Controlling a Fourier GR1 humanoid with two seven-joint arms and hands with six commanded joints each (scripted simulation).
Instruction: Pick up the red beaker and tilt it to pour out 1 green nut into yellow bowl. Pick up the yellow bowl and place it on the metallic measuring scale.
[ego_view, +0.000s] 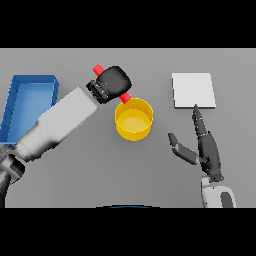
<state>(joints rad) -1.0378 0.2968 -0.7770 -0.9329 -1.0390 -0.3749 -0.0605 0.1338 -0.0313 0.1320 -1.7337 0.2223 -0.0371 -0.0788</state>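
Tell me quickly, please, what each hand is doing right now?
Left hand: shut on the red beaker, tilted over the bowl.
Right hand: open, holding nothing.

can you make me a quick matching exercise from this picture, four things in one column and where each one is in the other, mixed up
Things:
1. red beaker
2. yellow bowl
3. blue bin
4. metallic measuring scale

Places or states:
A. flat on the table, just beyond the right hand's fingertips
B. at the table's left edge
C. tilted in the left hand, above the bowl's far rim
D. standing near the table's middle, between the two hands

Pairs: 1-C, 2-D, 3-B, 4-A
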